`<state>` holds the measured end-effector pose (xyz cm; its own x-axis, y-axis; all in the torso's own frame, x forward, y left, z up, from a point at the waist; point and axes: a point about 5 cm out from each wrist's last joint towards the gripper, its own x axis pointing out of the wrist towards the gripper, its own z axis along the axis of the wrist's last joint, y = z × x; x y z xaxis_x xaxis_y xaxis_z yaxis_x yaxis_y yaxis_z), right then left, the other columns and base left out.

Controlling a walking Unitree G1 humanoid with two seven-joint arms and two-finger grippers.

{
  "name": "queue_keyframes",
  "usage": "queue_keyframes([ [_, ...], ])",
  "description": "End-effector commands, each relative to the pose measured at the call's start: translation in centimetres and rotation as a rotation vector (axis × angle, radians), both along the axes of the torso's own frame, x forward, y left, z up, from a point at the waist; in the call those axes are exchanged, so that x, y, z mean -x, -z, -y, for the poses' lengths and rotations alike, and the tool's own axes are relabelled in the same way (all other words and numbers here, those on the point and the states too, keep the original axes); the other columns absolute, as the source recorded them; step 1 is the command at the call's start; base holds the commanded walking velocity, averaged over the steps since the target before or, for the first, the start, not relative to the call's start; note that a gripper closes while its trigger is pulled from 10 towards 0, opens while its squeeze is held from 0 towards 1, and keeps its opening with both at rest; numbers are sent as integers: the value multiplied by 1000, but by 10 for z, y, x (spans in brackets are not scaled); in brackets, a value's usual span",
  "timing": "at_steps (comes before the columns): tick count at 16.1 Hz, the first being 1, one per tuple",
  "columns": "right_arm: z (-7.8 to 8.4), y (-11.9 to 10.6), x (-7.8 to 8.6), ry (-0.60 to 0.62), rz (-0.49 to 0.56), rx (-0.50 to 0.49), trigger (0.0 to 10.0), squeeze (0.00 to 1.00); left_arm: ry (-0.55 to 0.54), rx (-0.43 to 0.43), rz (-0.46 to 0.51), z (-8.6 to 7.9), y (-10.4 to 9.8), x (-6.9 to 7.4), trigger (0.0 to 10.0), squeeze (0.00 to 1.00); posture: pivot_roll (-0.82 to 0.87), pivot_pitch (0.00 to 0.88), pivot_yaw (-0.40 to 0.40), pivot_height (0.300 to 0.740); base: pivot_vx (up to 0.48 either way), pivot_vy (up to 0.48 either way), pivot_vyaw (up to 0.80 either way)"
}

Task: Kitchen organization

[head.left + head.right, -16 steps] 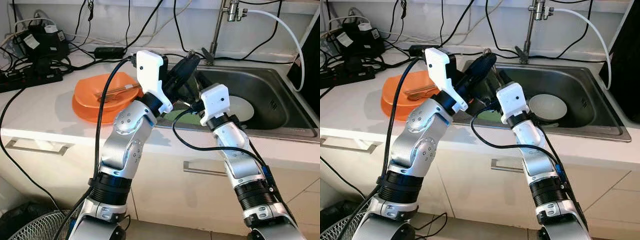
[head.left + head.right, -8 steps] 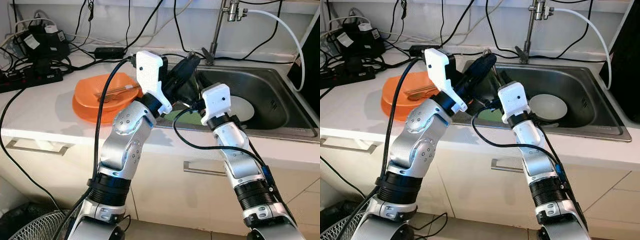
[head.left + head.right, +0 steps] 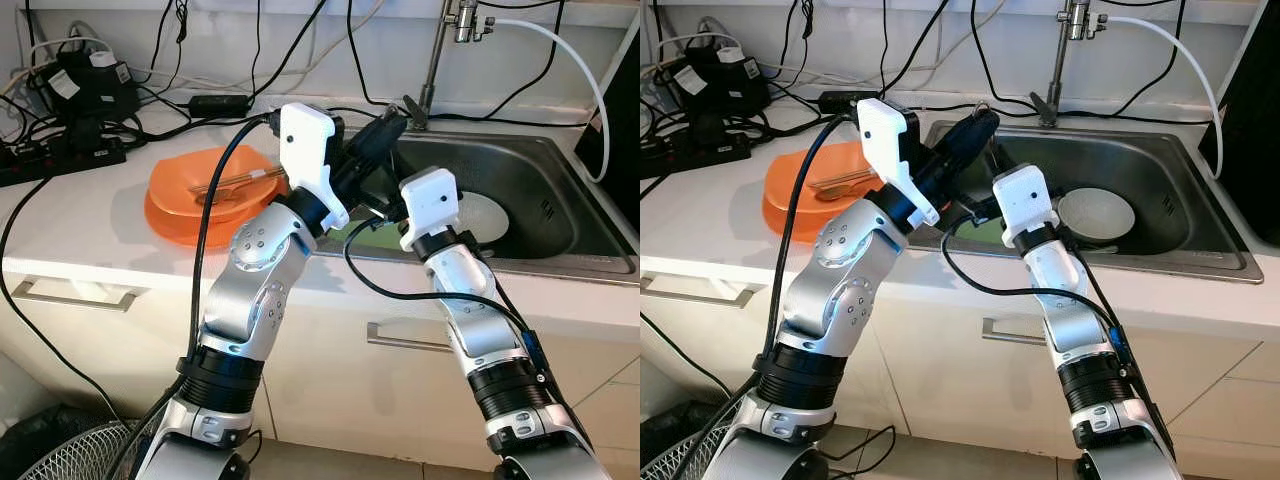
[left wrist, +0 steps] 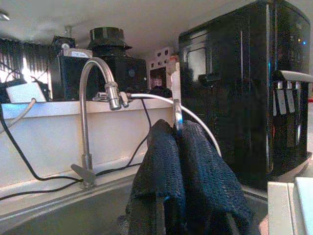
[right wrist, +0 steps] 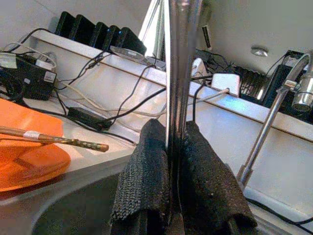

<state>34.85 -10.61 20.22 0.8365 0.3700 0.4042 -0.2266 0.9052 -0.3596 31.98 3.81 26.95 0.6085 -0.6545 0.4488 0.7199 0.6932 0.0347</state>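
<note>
Since the frame a second ago, my left gripper (image 4: pixel 177 128) has shifted slightly further over the near left corner of the stainless steel sink (image 3: pixel 560 190), towards the chrome gooseneck faucet (image 4: pixel 85 98); my right arm has stayed much where it was. The left fingers, clad in black mesh, are pressed together on a slim shiny metal strip (image 4: pixel 176 88) that stands up from between them. My right gripper (image 5: pixel 172 128) sits just beside and below the left one, over the same corner of the sink, its fingers clamped on a polished metal shaft (image 5: pixel 180 58) that runs straight up out of the grip. I cannot tell whether strip and shaft are one piece or two. A round white dish (image 3: pixel 490 215) lies on the sink floor, to the right of both grippers. On the white countertop (image 3: pixel 80 220) left of the sink is a stack of orange plastic plates (image 3: pixel 180 205), with a pair of brown wooden chopsticks (image 5: pixel 54 138) laid across the top one. Black power adapters and cables (image 3: pixel 60 150) lie along the wall behind the plates. A tall black appliance (image 4: pixel 244 88) stands at the far right end of the sink.
</note>
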Motion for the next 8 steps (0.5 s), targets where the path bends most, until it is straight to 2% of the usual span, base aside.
queue_keyframes([
  [1,7,-8,-4,32,14,-40,0,0,-27,-8,0,-5,1,-2,10000,0,73,0,54,740,0,0,0],
  [2,7,-8,-4,32,14,-41,0,0,-33,-7,0,-5,1,-3,10000,0,73,0,54,740,0,0,0],
  [3,8,-8,-4,32,13,-42,0,0,-40,-13,-2,-6,2,-4,10000,1000,75,0,54,740,0,0,0],
  [8,10,-8,-5,39,8,-62,0,0,-82,-46,-13,-6,7,-7,10000,1000,74,0,50,740,0,0,0],
])
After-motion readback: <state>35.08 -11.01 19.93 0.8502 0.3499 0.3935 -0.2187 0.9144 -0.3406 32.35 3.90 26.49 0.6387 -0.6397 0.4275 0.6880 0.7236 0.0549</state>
